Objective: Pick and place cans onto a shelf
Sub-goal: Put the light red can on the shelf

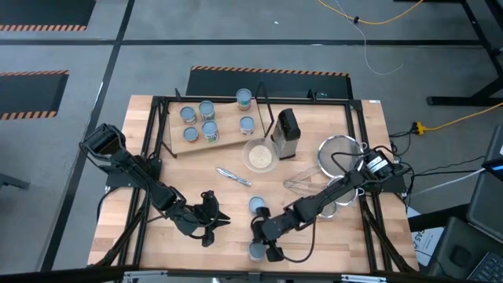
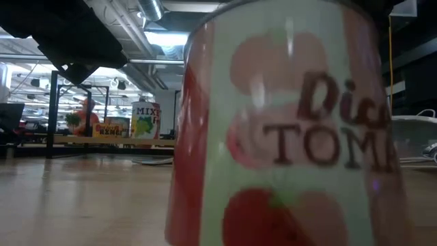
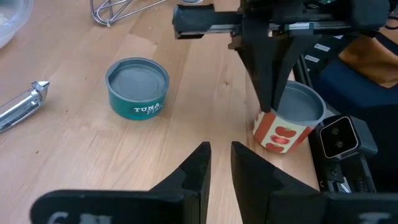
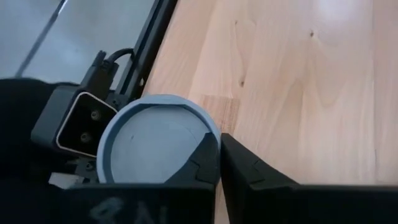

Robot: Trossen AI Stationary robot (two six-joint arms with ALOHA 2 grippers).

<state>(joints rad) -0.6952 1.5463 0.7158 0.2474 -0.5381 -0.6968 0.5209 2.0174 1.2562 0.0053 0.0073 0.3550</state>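
Several cans [image 1: 207,110] stand on the light-wood shelf [image 1: 228,138] at the far left of the table. A teal tuna can [image 3: 137,87] stands upright near the table's middle. A red-and-white tomato can [image 3: 289,121] stands upright at the near edge and fills the low view [image 2: 287,137]. My right gripper [image 4: 221,158] is shut, slanting down at this can's top [image 4: 152,140], with the can's rim between its fingers. My left gripper [image 3: 221,162] hovers to the left of both cans, narrowly open and empty. My right gripper is closed on the tomato can's top rim [image 4: 210,130], on the side facing the table's far edge. The fingers slant down from the far right. The can is held by its rim between the fingers.
A whitish bowl [image 1: 259,156], a dark upright grater [image 1: 287,132], metal strainers [image 1: 342,153] and a metal tool [image 1: 233,176] lie across the table's middle and right. A small camera block [image 3: 339,137] sits at the near edge beside the tomato can.
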